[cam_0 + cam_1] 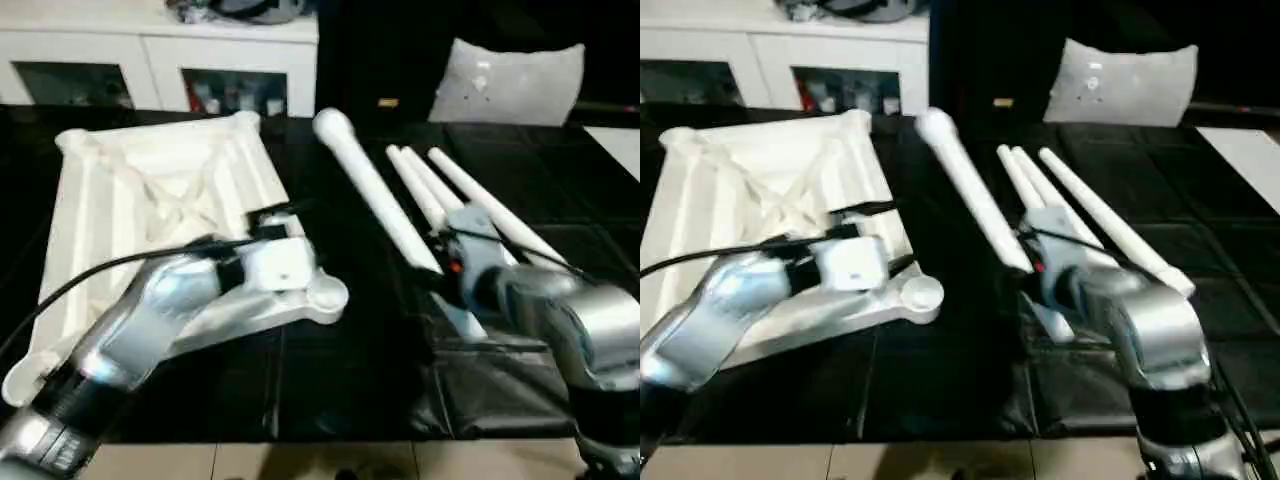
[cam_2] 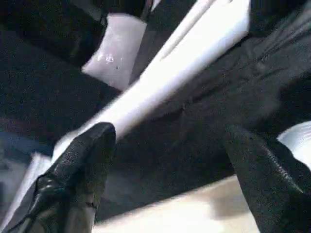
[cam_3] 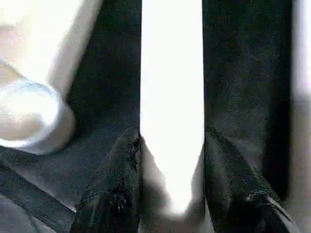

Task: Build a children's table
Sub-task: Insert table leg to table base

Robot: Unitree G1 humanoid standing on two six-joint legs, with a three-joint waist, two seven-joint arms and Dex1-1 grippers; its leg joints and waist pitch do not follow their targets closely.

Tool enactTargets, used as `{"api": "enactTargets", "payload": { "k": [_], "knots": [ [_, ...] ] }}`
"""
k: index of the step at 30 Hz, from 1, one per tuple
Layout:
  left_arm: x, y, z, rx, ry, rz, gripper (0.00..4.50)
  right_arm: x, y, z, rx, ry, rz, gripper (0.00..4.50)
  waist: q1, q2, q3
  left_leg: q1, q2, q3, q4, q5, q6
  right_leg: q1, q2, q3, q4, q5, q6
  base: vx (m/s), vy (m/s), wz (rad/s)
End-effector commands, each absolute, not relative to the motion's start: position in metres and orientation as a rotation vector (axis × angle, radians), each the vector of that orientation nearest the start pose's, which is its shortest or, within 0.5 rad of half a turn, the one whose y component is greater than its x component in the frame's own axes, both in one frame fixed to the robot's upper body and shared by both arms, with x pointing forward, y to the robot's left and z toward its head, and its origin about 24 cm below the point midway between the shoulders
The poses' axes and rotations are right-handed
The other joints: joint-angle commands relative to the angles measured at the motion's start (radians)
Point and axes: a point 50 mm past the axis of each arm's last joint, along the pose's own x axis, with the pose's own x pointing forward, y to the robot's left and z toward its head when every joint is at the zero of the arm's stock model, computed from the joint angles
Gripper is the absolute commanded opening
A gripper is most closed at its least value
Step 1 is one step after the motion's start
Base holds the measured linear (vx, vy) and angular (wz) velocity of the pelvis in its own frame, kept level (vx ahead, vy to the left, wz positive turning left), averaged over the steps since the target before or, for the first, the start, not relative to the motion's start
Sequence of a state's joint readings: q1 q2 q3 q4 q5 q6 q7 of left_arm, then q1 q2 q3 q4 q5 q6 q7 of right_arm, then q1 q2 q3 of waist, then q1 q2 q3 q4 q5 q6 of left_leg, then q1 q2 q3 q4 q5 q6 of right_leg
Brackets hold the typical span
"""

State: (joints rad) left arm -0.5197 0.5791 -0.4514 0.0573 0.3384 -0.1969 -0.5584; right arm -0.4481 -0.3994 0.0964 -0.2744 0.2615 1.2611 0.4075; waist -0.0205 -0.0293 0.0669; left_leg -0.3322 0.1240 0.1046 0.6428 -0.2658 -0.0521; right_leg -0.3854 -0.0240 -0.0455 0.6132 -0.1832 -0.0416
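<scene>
While the white tabletop [image 1: 150, 200] lies upside down on the black surface [image 1: 330, 390], its X-ribbed underside facing up and a round corner socket [image 1: 327, 296] toward you, the four tapered legs are just to its right, the thickest-looking one [image 1: 372, 185] nearest the top and the rest [image 1: 470, 200] fanned beside it. Your right claw [image 3: 171, 160] has its black fingers [image 3: 116, 194] on either side of one leg [image 3: 171, 97], pressed against it near its narrow end, so it reads as gripping that leg. Your left claw [image 2: 170, 179] stands wide open and empty above the tabletop's near edge, with a leg [image 2: 194, 58] crossing beyond its fingers [image 2: 82, 170]. Judge these parts as light, stiff, hollow plastic with a smooth, slippery skin; a round taper will want to roll or slide out of a pinch. You would do best to hold a leg across its thicker middle, and to steady the top by a rib or rim beside a socket.
</scene>
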Motion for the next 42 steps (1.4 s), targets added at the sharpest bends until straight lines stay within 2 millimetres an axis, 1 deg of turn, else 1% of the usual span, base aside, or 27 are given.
{"api": "enactTargets", "payload": {
  "k": [1,2,3,4,6,8,9,10,11,12,14,16,17,18,20,22,24,25,26,27,28,31,33,34,36,40,42],
  "knots": [
    [0.300,0.102,0.130,1.247,-0.368,-0.992,3.98,0.286,-0.143,0.120,-0.163,0.596,0.574,1.39,0.003,-0.005,-0.063,-0.016,0.084,-0.016,-0.081,0.038,0.014,0.065,-0.118,0.070,-0.065,-0.159,-0.180,0.000,0.000,0.00],
    [0.303,0.101,0.131,1.284,-0.388,-0.984,3.98,0.286,-0.140,0.122,-0.161,0.593,0.591,1.39,0.004,-0.002,-0.063,-0.016,0.085,-0.016,-0.081,0.044,0.009,0.065,-0.120,0.070,-0.062,-0.151,-0.182,0.000,0.000,0.00],
    [0.308,0.100,0.132,1.316,-0.408,-0.972,3.98,0.285,-0.138,0.124,-0.163,0.586,0.614,1.39,0.006,-0.004,-0.063,-0.018,0.084,-0.016,-0.081,0.045,0.008,0.066,-0.118,0.070,-0.065,-0.153,-0.177,0.000,0.000,0.00],
    [0.310,0.099,0.133,1.335,-0.423,-0.965,3.98,0.285,-0.136,0.125,-0.162,0.582,0.629,1.39,0.006,-0.003,-0.063,-0.015,0.085,-0.016,-0.081,0.044,0.004,0.065,-0.119,0.070,-0.063,-0.153,-0.175,0.000,0.000,0.00],
    [0.317,0.097,0.135,1.388,-0.464,-0.945,3.98,0.283,-0.130,0.130,-0.148,0.565,0.688,1.39,0.009,-0.004,-0.065,-0.017,0.086,-0.016,-0.080,0.053,0.005,0.068,-0.121,0.070,-0.060,-0.134,-0.174,0.000,0.000,0.00],
    [0.320,0.094,0.135,1.427,-0.498,-0.939,3.98,0.281,-0.125,0.134,-0.128,0.554,0.728,1.39,0.010,-0.008,-0.066,-0.017,0.090,-0.016,-0.080,0.064,0.002,0.069,-0.124,0.072,-0.057,-0.119,-0.173,0.000,0.000,0.00],
    [0.322,0.093,0.135,1.443,-0.510,-0.938,3.98,0.281,-0.124,0.135,-0.124,0.550,0.740,1.39,0.010,-0.007,-0.066,-0.017,0.090,-0.015,-0.080,0.068,0.001,0.068,-0.124,0.071,-0.056,-0.116,-0.179,0.000,0.000,0.00],
    [0.324,0.092,0.133,1.474,-0.529,-0.941,3.79,0.281,-0.123,0.136,-0.119,0.548,0.753,1.39,0.010,-0.016,-0.066,-0.017,0.090,-0.012,-0.081,0.069,0.001,0.068,-0.124,0.071,-0.058,-0.122,-0.180,0.000,0.000,0.00],
    [0.324,0.092,0.133,1.474,-0.529,-0.941,3.79,0.281,-0.123,0.136,-0.119,0.548,0.753,1.39,0.011,-0.013,-0.063,-0.018,0.088,-0.012,-0.081,0.065,-0.001,0.066,-0.123,0.071,-0.059,-0.134,-0.177,0.000,0.000,0.00],
    [0.325,0.089,0.130,1.523,-0.550,-0.965,3.68,0.280,-0.121,0.137,-0.112,0.543,0.775,1.39,0.011,-0.015,-0.065,-0.016,0.089,-0.010,-0.080,0.058,-0.004,0.066,-0.124,0.071,-0.060,-0.145,-0.176,0.000,0.000,0.00],
    [0.326,0.088,0.128,1.543,-0.559,-0.975,3.57,0.280,-0.120,0.138,-0.112,0.542,0.784,1.39,0.012,-0.015,-0.065,-0.017,0.090,-0.009,-0.081,0.058,-0.005,0.066,-0.124,0.072,-0.059,-0.152,-0.169,0.000,0.000,0.00],
    [0.328,0.088,0.127,1.577,-0.561,-0.991,3.34,0.280,-0.118,0.138,-0.115,0.543,0.800,1.39,0.013,-0.020,-0.066,-0.016,0.091,-0.008,-0.080,0.068,-0.005,0.064,-0.125,0.072,-0.057,-0.143,-0.167,0.000,0.000,0.00],
    [0.329,0.088,0.126,1.593,-0.561,-1.001,3.25,0.279,-0.117,0.138,-0.116,0.544,0.806,1.39,0.015,-0.019,-0.064,-0.016,0.089,-0.007,-0.081,0.059,-0.002,0.061,-0.124,0.073,-0.061,-0.153,-0.163,0.000,0.000,0.00],
    [0.331,0.089,0.124,1.623,-0.564,-1.010,3.16,0.278,-0.116,0.138,-0.117,0.546,0.816,1.39,0.016,-0.020,-0.064,-0.015,0.091,-0.006,-0.081,0.054,-0.007,0.061,-0.124,0.072,-0.059,-0.155,-0.165,0.000,0.000,0.00],
    [0.331,0.089,0.122,1.633,-0.565,-1.018,3.05,0.278,-0.116,0.138,-0.116,0.546,0.820,1.39,0.017,-0.021,-0.064,-0.015,0.093,-0.007,-0.081,0.059,-0.012,0.061,-0.125,0.072,-0.058,-0.140,-0.170,0.000,0.000,0.00],
    [0.333,0.092,0.119,1.646,-0.558,-1.022,2.75,0.277,-0.115,0.137,-0.116,0.551,0.829,1.39,0.019,-0.022,-0.064,-0.015,0.094,-0.007,-0.081,0.071,-0.013,0.062,-0.126,0.072,-0.054,-0.116,-0.177,0.000,0.000,0.00],
    [0.335,0.093,0.117,1.641,-0.552,-1.021,2.72,0.276,-0.115,0.136,-0.116,0.557,0.829,1.39,0.021,-0.022,-0.066,-0.016,0.093,-0.006,-0.080,0.086,-0.012,0.063,-0.125,0.073,-0.050,-0.087,-0.188,0.000,0.000,0.00],
    [0.335,0.094,0.117,1.636,-0.550,-1.022,2.53,0.276,-0.115,0.136,-0.115,0.558,0.829,1.39,0.021,-0.023,-0.066,-0.016,0.093,-0.006,-0.080,0.090,-0.012,0.062,-0.125,0.073,-0.050,-0.081,-0.189,0.000,0.000,0.00],
    [0.335,0.094,0.117,1.636,-0.550,-1.022,2.53,0.276,-0.115,0.136,-0.115,0.558,0.829,1.39,0.023,-0.023,-0.066,-0.016,0.093,-0.005,-0.079,0.091,-0.012,0.062,-0.125,0.073,-0.049,-0.079,-0.191,0.000,0.000,0.00],
    [0.336,0.096,0.116,1.637,-0.541,-1.023,2.39,0.275,-0.115,0.135,-0.115,0.562,0.830,1.39,0.025,-0.023,-0.066,-0.016,0.094,-0.004,-0.079,0.094,-0.013,0.062,-0.125,0.074,-0.048,-0.073,-0.194,0.000,0.000,0.00],
    [0.336,0.096,0.116,1.637,-0.541,-1.023,2.39,0.275,-0.115,0.135,-0.115,0.562,0.830,1.39,0.026,-0.024,-0.066,-0.017,0.092,-0.003,-0.078,0.098,-0.011,0.062,-0.124,0.073,-0.048,-0.070,-0.193,0.000,0.000,0.00],
    [0.339,0.099,0.113,1.661,-0.520,-1.026,2.07,0.274,-0.115,0.134,-0.117,0.567,0.831,1.39,0.031,-0.025,-0.069,-0.018,0.091,-0.002,-0.076,0.115,-0.005,0.062,-0.124,0.073,-0.045,-0.049,-0.191,0.000,0.000,0.00],
    [0.339,0.101,0.111,1.667,-0.517,-1.038,1.98,0.275,-0.116,0.133,-0.118,0.569,0.830,1.39,0.031,-0.028,-0.068,-0.020,0.092,-0.002,-0.077,0.110,-0.004,0.062,-0.124,0.073,-0.046,-0.058,-0.189,0.000,0.000,0.00],
    [0.339,0.101,0.111,1.669,-0.520,-1.047,1.91,0.275,-0.116,0.133,-0.119,0.570,0.828,1.39,0.032,-0.026,-0.068,-0.021,0.092,-0.003,-0.077,0.109,-0.005,0.063,-0.126,0.073,-0.046,-0.062,-0.190,0.000,0.000,0.00],
    [0.339,0.101,0.111,1.674,-0.523,-1.060,1.76,0.275,-0.116,0.133,-0.122,0.570,0.824,1.39,0.031,-0.029,-0.068,-0.021,0.092,-0.002,-0.076,0.100,-0.005,0.061,-0.126,0.074,-0.048,-0.074,-0.188,0.000,0.000,0.00],
    [0.339,0.102,0.110,1.689,-0.531,-1.078,1.71,0.278,-0.117,0.134,-0.142,0.561,0.807,1.39,0.031,-0.030,-0.065,-0.021,0.092,-0.002,-0.077,0.085,-0.008,0.059,-0.125,0.073,-0.050,-0.107,-0.179,0.000,0.000,0.00],
    [0.340,0.102,0.112,1.687,-0.533,-1.071,1.70,0.281,-0.116,0.135,-0.155,0.513,0.802,1.39,0.031,-0.031,-0.066,-0.023,0.091,-0.001,-0.076,0.083,-0.012,0.059,-0.125,0.074,-0.050,-0.118,-0.173,0.000,0.000,0.00]
  ]
}}
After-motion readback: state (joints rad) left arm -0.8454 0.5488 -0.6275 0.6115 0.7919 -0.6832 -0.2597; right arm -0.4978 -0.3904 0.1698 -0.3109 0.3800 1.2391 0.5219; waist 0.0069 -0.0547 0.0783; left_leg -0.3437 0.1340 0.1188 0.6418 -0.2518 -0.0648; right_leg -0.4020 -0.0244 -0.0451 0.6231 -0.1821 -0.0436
